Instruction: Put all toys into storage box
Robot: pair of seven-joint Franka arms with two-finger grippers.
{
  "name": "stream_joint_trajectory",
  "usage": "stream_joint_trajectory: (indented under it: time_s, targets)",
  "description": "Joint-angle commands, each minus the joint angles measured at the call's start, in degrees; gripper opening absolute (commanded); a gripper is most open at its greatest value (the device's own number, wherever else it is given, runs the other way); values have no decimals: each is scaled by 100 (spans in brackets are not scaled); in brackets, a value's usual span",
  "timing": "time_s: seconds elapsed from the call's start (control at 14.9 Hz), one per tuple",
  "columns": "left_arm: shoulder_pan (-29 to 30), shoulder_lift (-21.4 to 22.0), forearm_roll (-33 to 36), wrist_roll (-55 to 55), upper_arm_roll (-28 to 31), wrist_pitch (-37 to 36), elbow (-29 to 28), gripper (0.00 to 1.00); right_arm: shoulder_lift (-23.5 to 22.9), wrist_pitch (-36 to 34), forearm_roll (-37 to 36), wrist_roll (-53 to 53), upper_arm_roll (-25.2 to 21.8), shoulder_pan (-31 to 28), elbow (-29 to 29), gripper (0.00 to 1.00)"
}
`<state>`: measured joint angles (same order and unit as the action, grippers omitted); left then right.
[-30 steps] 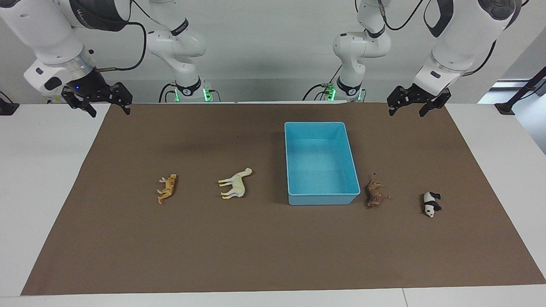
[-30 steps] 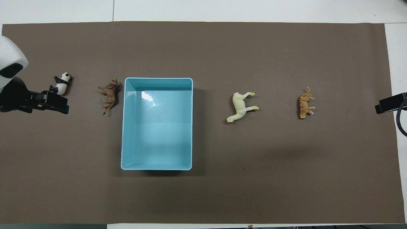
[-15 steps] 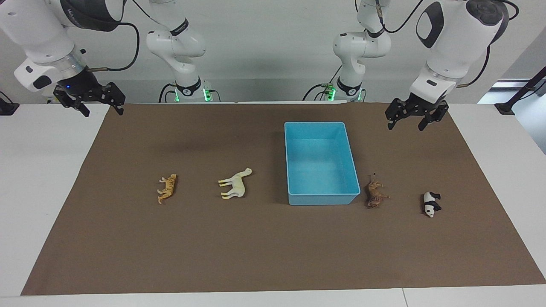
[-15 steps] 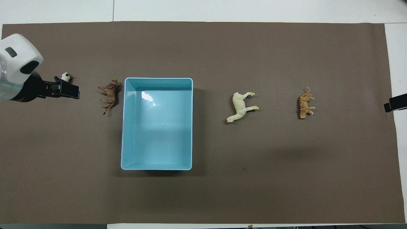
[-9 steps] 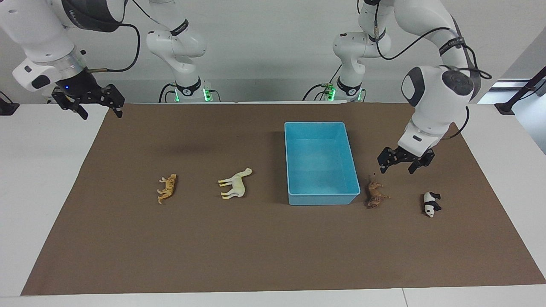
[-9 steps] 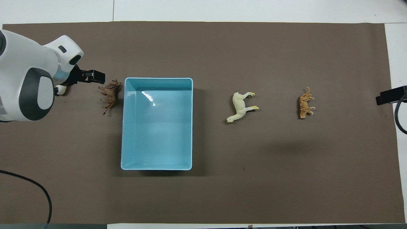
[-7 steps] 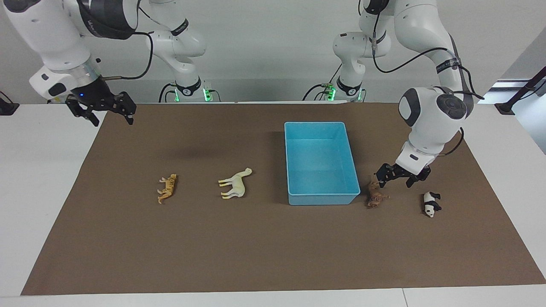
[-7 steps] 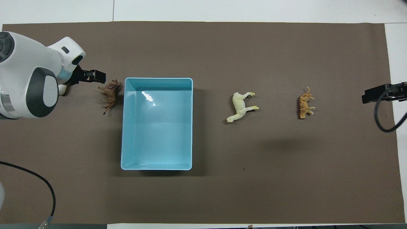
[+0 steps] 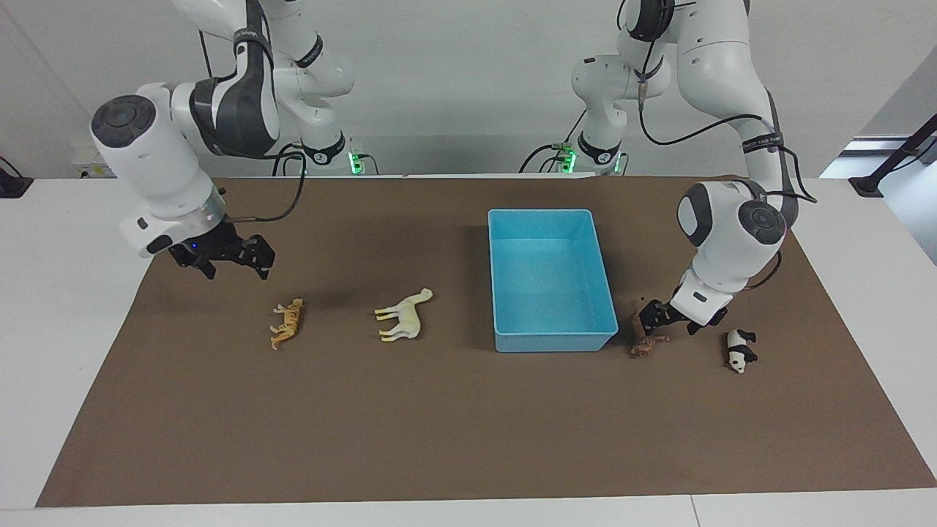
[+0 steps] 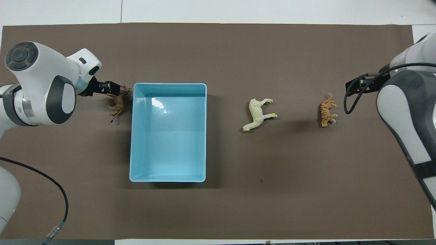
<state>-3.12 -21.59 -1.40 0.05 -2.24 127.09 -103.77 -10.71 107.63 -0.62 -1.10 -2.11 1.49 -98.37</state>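
Observation:
The light blue storage box (image 9: 542,212) stands empty on the brown mat and also shows in the overhead view (image 10: 169,84). The brown animal (image 9: 644,341) lies beside it, toward the left arm's end (image 10: 118,103). My left gripper (image 9: 667,324) is open and low, just over the brown animal's end farther from the robots. The panda (image 9: 741,350) lies further toward that end; the left arm hides it in the overhead view. The cream-white horse (image 9: 404,315) (image 10: 259,114) and the tiger (image 9: 287,323) (image 10: 327,110) lie toward the right arm's end. My right gripper (image 9: 236,268) is open and up in the air, near the tiger (image 10: 356,85).
The brown mat (image 9: 468,424) covers most of the white table (image 9: 66,307). The four toys lie on their sides in one row, level with the box's wall farthest from the robots. A cable (image 10: 51,183) hangs at the left arm's side.
The left arm came forward and down from the table's robot edge to just over the brown animal. The right arm came forward and down toward the tiger. The toys and box have not moved.

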Motion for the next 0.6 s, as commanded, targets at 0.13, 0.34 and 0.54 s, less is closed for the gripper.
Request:
stream_joint_trajectory:
  time_s: [0.13, 0.34, 0.54]
  targets:
    - [-30, 58, -10, 74, 5, 694, -627, 100, -238, 1117, 71, -13, 0, 80, -638, 100]
    - [-127, 67, -10, 66, 5, 720, -671, 100, -492, 1347, 18, -13, 0, 97, -719, 100]
    - [-171, 76, -10, 57, 5, 668, -680, 86, -765, 1646, 18, -13, 0, 106, -728, 100]
